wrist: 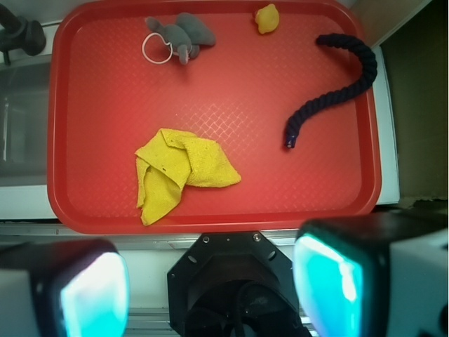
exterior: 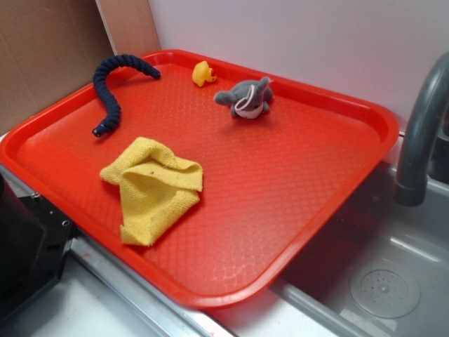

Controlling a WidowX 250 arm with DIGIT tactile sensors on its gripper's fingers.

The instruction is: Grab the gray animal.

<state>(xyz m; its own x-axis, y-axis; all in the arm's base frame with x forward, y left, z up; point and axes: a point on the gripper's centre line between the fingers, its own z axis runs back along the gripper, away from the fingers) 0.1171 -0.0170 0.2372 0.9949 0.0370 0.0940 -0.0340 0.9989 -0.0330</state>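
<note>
Sitting near the far rim of the red tray (exterior: 365, 119), the gray plush elephant (exterior: 245, 97) lies clear of everything else; its thin white loop (wrist: 156, 49) sticks up off the tray just beside the body. Tiny yellow rubber duck (exterior: 203, 73) is near the same far rim, apart from the elephant with bare tray between them. Dark blue braided rope (exterior: 112, 88) curves along the tray's other far corner, one end close to the duck, not touching it. Crumpled yellow cloth (exterior: 154, 188) lies mid-tray toward the near rim, well apart from the elephant. Open tray surface on all sides of the elephant except the rim side. Gray faucet (exterior: 421, 133) stands off the tray beside the sink basin (exterior: 382, 291). Claw (wrist: 210, 288): fingers (wrist: 330, 284) spread wide, holding nothing, hanging above the tray's near edge, well apart from the elephant.
</note>
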